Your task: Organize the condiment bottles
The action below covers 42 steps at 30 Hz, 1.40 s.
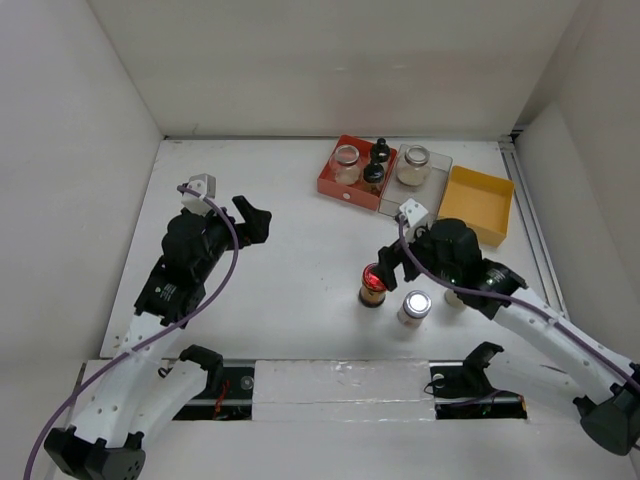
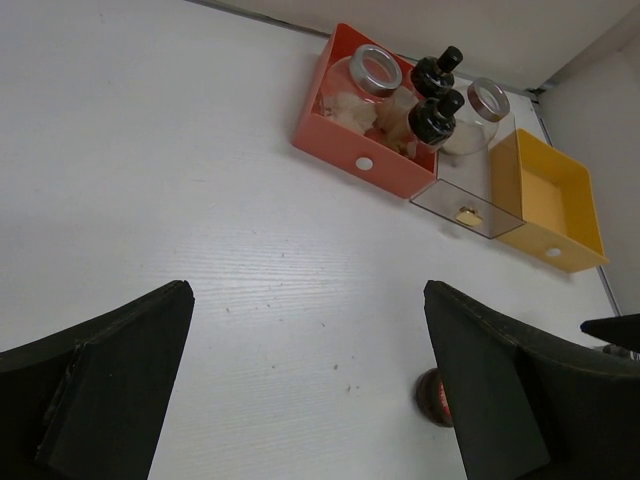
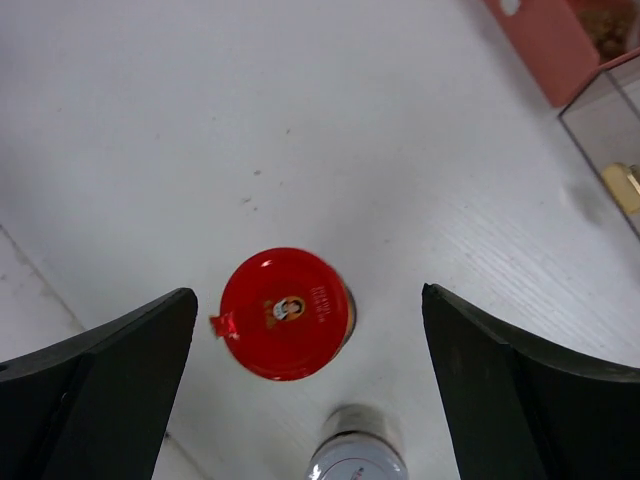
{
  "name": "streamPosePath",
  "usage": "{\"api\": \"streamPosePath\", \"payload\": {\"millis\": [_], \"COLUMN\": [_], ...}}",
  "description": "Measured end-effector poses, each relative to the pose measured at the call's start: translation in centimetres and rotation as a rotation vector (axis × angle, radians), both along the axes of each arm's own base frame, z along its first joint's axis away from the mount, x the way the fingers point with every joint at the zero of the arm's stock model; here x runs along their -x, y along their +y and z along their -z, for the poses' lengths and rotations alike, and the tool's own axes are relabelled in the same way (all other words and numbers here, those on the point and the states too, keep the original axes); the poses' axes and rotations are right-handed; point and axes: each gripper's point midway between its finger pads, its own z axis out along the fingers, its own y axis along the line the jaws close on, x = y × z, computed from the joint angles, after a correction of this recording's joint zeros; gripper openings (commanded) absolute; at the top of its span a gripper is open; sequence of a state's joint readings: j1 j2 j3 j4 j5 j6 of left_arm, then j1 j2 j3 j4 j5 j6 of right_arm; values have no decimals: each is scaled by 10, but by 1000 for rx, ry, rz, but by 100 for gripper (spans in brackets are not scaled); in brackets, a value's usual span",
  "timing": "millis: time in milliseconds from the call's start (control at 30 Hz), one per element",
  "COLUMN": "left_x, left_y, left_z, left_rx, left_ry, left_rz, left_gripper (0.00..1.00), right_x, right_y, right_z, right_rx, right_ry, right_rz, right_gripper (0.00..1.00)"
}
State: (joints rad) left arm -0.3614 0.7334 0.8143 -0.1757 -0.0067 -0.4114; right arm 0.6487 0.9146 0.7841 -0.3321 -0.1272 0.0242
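The right gripper (image 1: 392, 265), jaws spread wide and holding nothing, is hovering just above the upright red-capped jar (image 1: 372, 285), which is standing beyond its fingertips, right of centre toward the table's (image 1: 290, 300) near edge, while the left gripper (image 1: 255, 225), also spread wide, is hanging well apart.

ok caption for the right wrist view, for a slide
Open right gripper poised above a red-capped jar on the table.
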Motion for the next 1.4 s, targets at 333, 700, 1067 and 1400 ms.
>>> {"api": "streamPosePath", "payload": {"millis": [333,700,1067,1400], "left_x": [2,2,2,2], "left_y": [0,0,0,0], "left_z": [-4,-4,-4,-4], "left_rx": [5,5,5,5], "left_ry": [-12,-12,-12,-13], "left_rz": [3,3,3,2], "left_gripper": [97,97,97,97], "right_x": [29,19,-30,-195], "right_y": [33,33,7,-82], "right_z": [70,86,-5,-97], "right_rx": [177,223,165,48], "right_ry": [189,199,3,-234], "right_rz": [-110,-49,97,421], "right_gripper": [100,59,54,53]}}
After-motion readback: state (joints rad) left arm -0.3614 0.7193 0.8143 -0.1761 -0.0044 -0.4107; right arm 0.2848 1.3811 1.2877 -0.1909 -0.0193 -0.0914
